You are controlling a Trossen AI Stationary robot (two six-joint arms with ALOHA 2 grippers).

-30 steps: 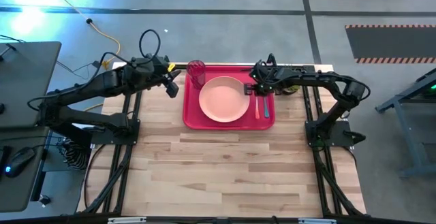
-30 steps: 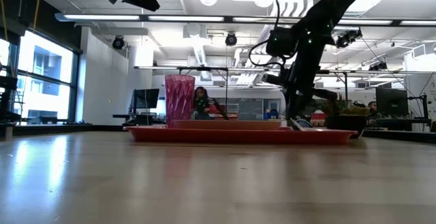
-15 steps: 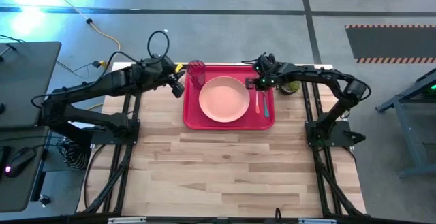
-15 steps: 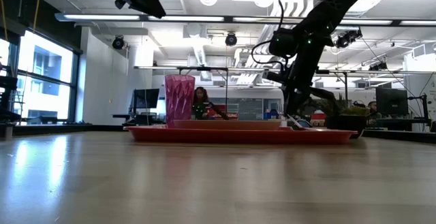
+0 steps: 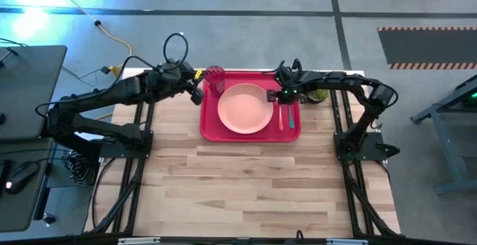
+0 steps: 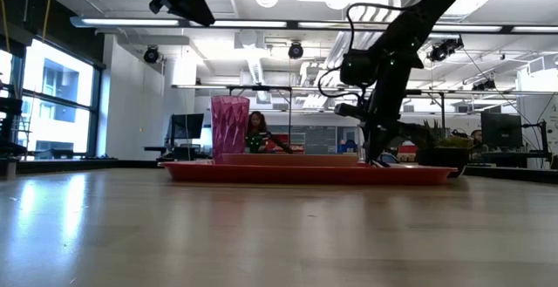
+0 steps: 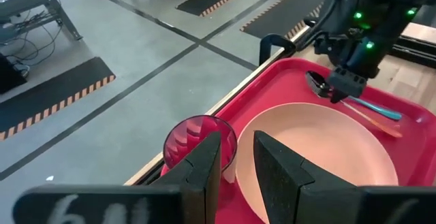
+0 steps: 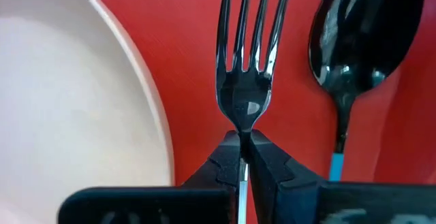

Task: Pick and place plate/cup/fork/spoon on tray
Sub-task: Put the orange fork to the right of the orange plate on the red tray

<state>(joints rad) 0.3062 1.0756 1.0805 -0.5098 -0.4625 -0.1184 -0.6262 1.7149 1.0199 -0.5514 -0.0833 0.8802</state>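
Seen from above, left to right: left gripper (image 5: 195,90) hovering beside the cup (image 5: 215,78), fingers slightly parted, empty. Cup and plate (image 5: 244,109) on the red tray (image 5: 250,135). Right gripper (image 5: 284,93) pinching the fork (image 8: 249,54) by its neck beside the spoon (image 8: 359,43). Risk: releasing crookedly, knocking the spoon or plate rim.

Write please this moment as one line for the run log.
right gripper: shut on fork, over tray | spoon: beside fork | plate, cup: on tray | left gripper: open, near cup
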